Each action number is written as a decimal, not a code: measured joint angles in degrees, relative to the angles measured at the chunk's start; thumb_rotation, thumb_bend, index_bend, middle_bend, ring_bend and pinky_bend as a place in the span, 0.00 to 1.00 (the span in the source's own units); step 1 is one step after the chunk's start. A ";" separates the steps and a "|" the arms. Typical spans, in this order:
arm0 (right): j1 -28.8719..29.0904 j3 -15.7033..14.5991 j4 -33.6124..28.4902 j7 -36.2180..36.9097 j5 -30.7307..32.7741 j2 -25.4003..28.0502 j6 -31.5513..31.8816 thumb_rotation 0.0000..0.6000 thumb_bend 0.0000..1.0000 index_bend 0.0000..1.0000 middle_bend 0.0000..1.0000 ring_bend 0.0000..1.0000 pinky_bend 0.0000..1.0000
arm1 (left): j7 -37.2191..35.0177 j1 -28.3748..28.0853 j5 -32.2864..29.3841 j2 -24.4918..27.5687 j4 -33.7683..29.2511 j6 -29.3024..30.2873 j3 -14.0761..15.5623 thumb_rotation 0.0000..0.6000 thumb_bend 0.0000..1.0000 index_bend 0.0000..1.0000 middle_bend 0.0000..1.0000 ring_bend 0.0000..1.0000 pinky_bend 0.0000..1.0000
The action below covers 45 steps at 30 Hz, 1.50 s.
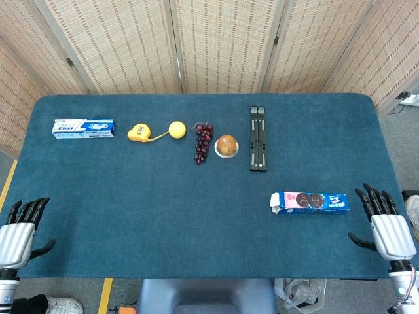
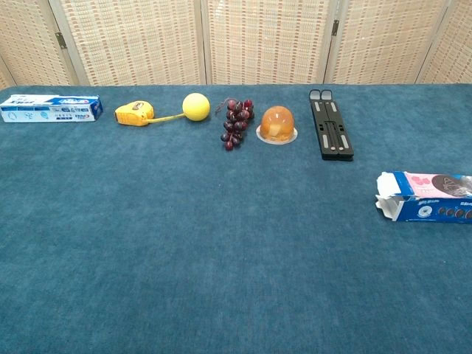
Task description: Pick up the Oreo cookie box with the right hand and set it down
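The Oreo cookie box (image 1: 309,201), blue with pink and dark cookie print, lies flat on the right part of the blue table, its torn flap end pointing left. In the chest view the box (image 2: 426,196) runs off the right edge. My right hand (image 1: 386,226) is held above the table's right front edge, fingers spread and holding nothing, a short way right of the box. My left hand (image 1: 19,232) is held above the left front edge, fingers apart and empty. Neither hand shows in the chest view.
Along the back lie a toothpaste box (image 1: 83,128), a yellow tape measure (image 1: 138,133), a yellow ball (image 1: 177,129), dark grapes (image 1: 202,141), an orange jelly cup (image 1: 226,146) and a black folding stand (image 1: 258,138). Woven screens stand behind the table.
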 measured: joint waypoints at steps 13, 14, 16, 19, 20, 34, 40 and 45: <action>0.32 0.31 0.75 0.25 0.09 0.13 -0.22 1.00 0.22 0.00 0.00 0.00 0.00 | -0.45 -0.30 -0.29 0.03 0.01 -0.67 -0.08 1.00 0.23 0.00 0.14 0.14 0.00; 0.37 0.39 1.04 0.10 0.08 0.07 -0.17 1.00 0.22 0.00 0.00 0.00 0.00 | -0.61 -0.28 -0.38 0.07 0.03 -0.66 -0.12 1.00 0.23 0.00 0.14 0.14 0.00; 0.79 0.44 2.55 -0.64 -0.23 0.04 -0.42 1.00 0.22 0.00 0.00 0.00 0.00 | -0.79 -0.27 -0.75 0.10 0.12 -0.64 -0.33 1.00 0.23 0.00 0.14 0.14 0.00; 2.01 0.20 5.28 -0.38 -1.60 0.72 -1.81 1.00 0.22 0.02 0.00 0.05 0.03 | -0.86 -0.37 -0.96 0.10 0.10 -0.94 -0.39 1.00 0.23 0.00 0.14 0.14 0.01; 2.39 0.13 6.21 0.11 -1.98 0.96 -2.25 1.00 0.22 0.04 0.00 0.07 0.04 | -0.76 -0.43 -0.94 0.09 0.10 -1.03 -0.38 1.00 0.23 0.00 0.14 0.14 0.01; 11.09 -2.61 23.93 30.13 -5.73 0.27 -16.85 1.00 0.22 0.12 0.04 0.12 0.12 | 0.25 -1.55 -3.01 -0.19 0.12 -3.49 -0.83 1.00 0.23 0.00 0.14 0.14 0.00; 15.77 -3.62 32.02 35.30 -6.72 -4.25 -22.54 1.00 0.22 0.22 0.11 0.16 0.13 | 0.43 -1.97 -3.67 -0.27 0.30 -4.20 -0.98 1.00 0.23 0.00 0.14 0.14 0.00; 18.20 -4.40 34.11 35.92 -7.21 -6.23 -24.96 1.00 0.22 0.23 0.12 0.16 0.14 | 0.59 -1.94 -3.63 -0.34 0.21 -4.04 -0.86 1.00 0.23 0.00 0.14 0.14 0.00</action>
